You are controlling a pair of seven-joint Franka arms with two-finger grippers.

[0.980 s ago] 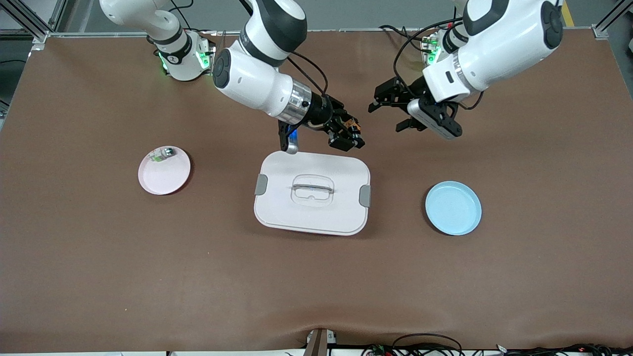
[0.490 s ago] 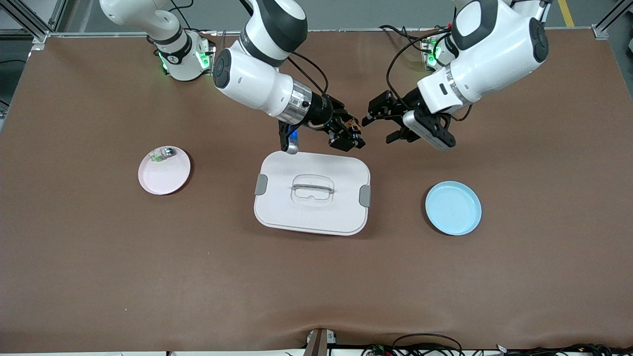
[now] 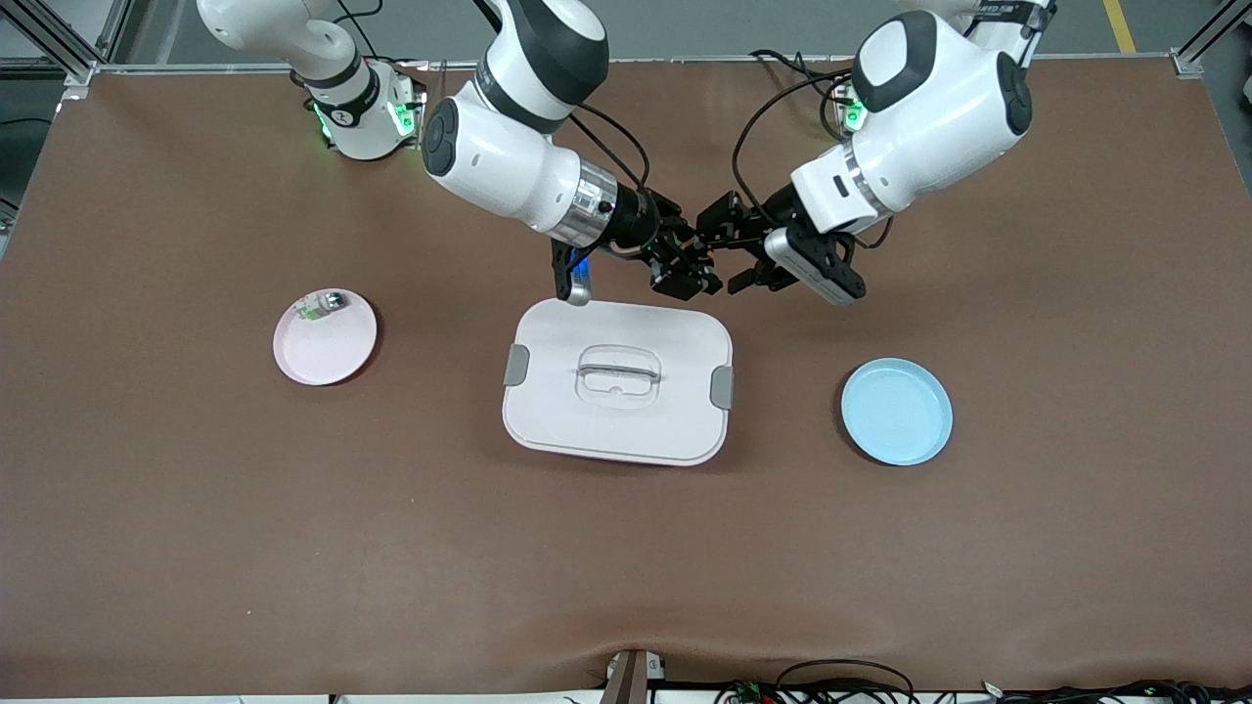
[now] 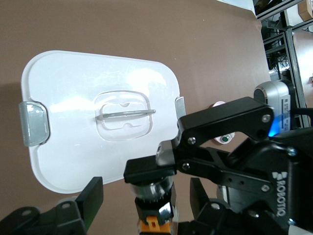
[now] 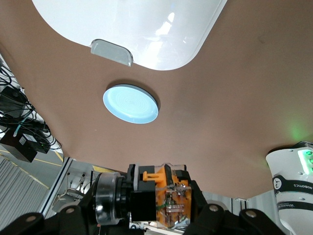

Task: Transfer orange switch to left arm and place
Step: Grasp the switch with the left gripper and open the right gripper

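Observation:
My right gripper (image 3: 688,272) is shut on the orange switch (image 5: 164,196), which it holds in the air over the table beside the box's (image 3: 616,391) corner nearest the arms' bases. The switch (image 4: 155,208) shows a silver collar, a black body and an orange end. My left gripper (image 3: 721,260) has come up against the right one. Its two fingers (image 4: 92,199) stand on either side of the switch with a gap on each side, so it is open. The white box (image 4: 98,73) lies below both hands.
A pink plate (image 3: 328,347) with a small green-and-silver piece (image 3: 323,305) lies toward the right arm's end of the table. A blue plate (image 3: 897,411) lies toward the left arm's end and also shows in the right wrist view (image 5: 130,104). Brown mat surrounds them.
My left gripper has travelled toward the right gripper until its fingers bracket the switch, and they have narrowed somewhat. The right arm and the switch have stayed still.

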